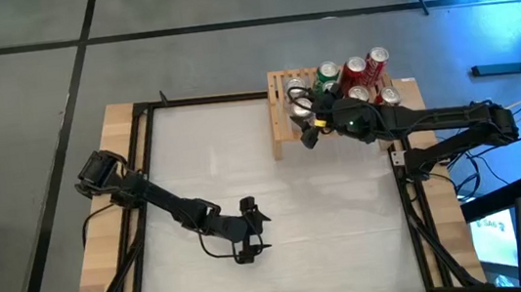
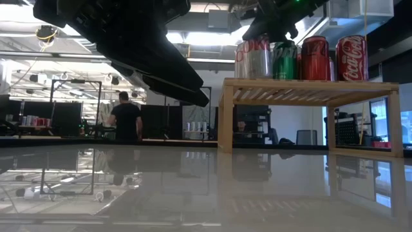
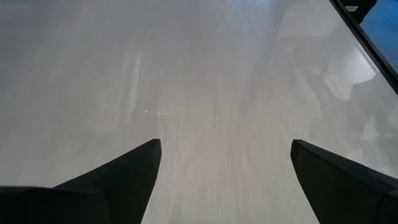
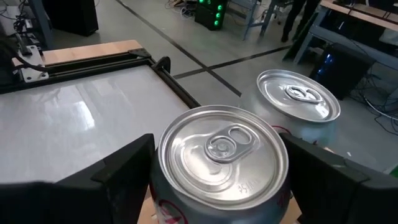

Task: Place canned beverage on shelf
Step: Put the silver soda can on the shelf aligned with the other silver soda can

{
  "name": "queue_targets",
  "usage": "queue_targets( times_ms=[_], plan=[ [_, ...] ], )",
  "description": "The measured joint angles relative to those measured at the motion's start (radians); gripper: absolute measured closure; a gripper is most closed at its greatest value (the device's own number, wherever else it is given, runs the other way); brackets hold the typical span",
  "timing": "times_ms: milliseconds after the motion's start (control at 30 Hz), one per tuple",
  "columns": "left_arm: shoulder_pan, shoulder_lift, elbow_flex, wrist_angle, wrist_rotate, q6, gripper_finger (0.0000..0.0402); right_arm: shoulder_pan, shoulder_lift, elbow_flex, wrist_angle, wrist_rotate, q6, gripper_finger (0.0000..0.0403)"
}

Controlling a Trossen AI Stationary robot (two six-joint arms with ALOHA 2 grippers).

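The white table [image 1: 246, 187] is carrying the shelf [image 1: 283, 124] at its one o'clock corner, with several cans standing upright on the slats. The left gripper [image 1: 250, 228] is hovering over bare table near six o'clock, fingers spread wide. The right gripper [image 1: 305, 121] is bracketing a silver-topped can [image 4: 221, 155] on the shelf's nine o'clock end; I cannot tell whether it is gripping. A second silver can [image 4: 298, 96] is standing just beside it.

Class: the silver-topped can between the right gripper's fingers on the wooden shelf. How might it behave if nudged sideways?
The silver-topped can stands upright, taller than wide, so it may tip. Its smooth metal probably slides on the slatted wooden shelf. The neighbouring silver-topped can stands close and could get knocked.
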Motion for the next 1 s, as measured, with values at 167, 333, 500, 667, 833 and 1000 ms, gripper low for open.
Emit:
queue_targets(
  times_ms=[167, 333, 500, 667, 833, 1000],
  plan=[
    [0.000, 0.000, 0.000, 0.000, 0.000, 0.000, 0.0054, 0.000, 0.001, -0.001, 0.001, 0.000, 0.001, 0.0079],
    [0.000, 0.000, 0.000, 0.000, 0.005, 0.000, 0.0054, 0.000, 0.001, -0.001, 0.000, 0.003, 0.033, 0.0079],
    [0.000, 0.000, 0.000, 0.000, 0.008, 0.000, 0.0054, 0.000, 0.001, -0.002, 0.002, 0.010, 0.045, 0.0079],
    [0.000, 0.000, 0.000, 0.000, 0.008, -0.002, 0.0054, 0.000, 0.001, -0.002, 0.002, 0.000, 0.069, 0.0079],
    [0.000, 0.000, 0.000, 0.000, 0.012, -0.003, 0.0054, 0.000, 0.001, -0.002, 0.000, -0.002, 0.072, 0.0079],
    [0.000, 0.000, 0.000, 0.001, 0.012, -0.004, 0.0054, 0.000, 0.001, -0.002, -0.001, 0.000, 0.075, 0.0079]
  ],
)
